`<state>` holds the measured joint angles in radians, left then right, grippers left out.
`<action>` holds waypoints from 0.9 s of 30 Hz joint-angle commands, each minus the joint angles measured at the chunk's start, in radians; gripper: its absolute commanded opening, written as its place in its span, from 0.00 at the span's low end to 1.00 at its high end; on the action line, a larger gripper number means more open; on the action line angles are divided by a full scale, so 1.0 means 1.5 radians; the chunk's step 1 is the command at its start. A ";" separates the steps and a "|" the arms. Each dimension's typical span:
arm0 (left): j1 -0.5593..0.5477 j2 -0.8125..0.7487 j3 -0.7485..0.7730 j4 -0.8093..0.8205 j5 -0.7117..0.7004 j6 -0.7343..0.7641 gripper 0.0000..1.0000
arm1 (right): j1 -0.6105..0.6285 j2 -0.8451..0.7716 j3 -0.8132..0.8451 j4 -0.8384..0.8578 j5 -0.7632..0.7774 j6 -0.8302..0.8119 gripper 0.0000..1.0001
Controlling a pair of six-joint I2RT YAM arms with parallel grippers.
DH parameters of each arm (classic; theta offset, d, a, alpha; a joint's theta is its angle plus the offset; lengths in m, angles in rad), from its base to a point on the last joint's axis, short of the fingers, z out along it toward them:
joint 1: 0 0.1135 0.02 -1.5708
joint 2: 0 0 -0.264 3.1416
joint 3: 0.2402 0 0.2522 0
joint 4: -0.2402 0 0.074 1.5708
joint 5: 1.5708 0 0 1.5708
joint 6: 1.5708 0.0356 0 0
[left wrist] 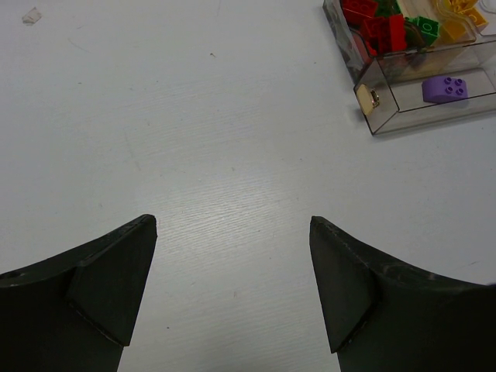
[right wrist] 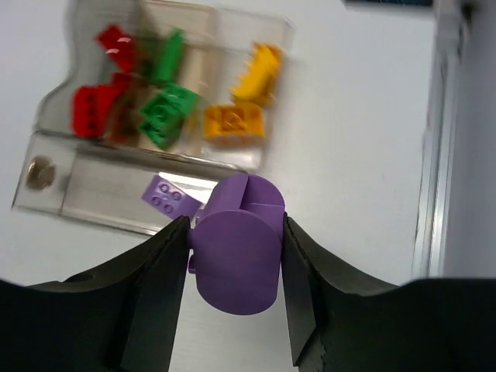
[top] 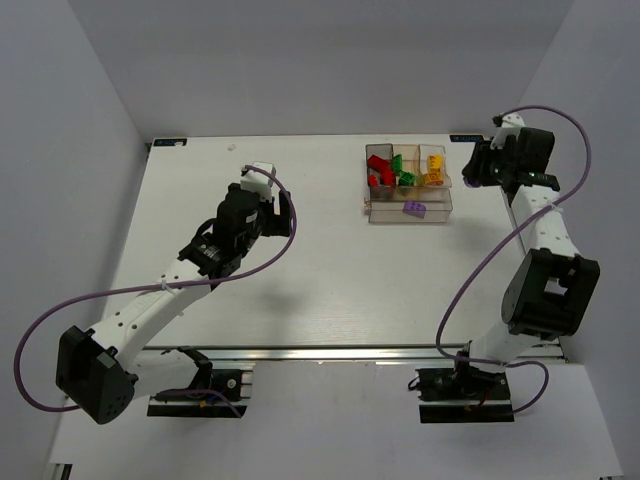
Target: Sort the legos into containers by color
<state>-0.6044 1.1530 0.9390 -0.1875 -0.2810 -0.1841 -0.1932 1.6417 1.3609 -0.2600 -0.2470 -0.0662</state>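
Observation:
The clear organizer (top: 372, 205) stands at the back right of the table. Its bins hold red legos (top: 380, 176), green legos (top: 405, 172) and yellow legos (top: 434, 172). One purple lego (top: 415, 209) lies in its front tray. My right gripper (right wrist: 235, 226) is shut on a rounded purple lego (right wrist: 236, 263), held above the table just right of the tray (right wrist: 101, 190), where the other purple lego (right wrist: 167, 194) lies. My left gripper (left wrist: 232, 263) is open and empty over bare table, well left of the organizer (left wrist: 387, 116).
The table's right edge with a metal rail (right wrist: 434, 155) runs close beside my right gripper (top: 480, 165). A small scrap (left wrist: 31, 14) lies near the back left. White walls enclose the table. Purple cables loop from both arms.

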 commanded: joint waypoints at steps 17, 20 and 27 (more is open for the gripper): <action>0.000 0.011 -0.006 0.003 -0.007 0.002 0.89 | 0.128 0.208 0.300 -0.385 -0.300 -0.924 0.00; 0.000 0.010 -0.006 0.002 -0.011 0.003 0.89 | 0.158 0.197 0.253 -0.382 -0.286 -0.961 0.02; 0.000 0.011 -0.005 0.002 -0.010 0.004 0.89 | 0.184 0.212 0.205 -0.309 -0.237 -0.891 0.10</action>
<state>-0.6044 1.1744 0.9390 -0.1875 -0.2817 -0.1833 0.0807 1.9556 1.6650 -0.7601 -0.6258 -1.4181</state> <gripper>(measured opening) 0.894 0.525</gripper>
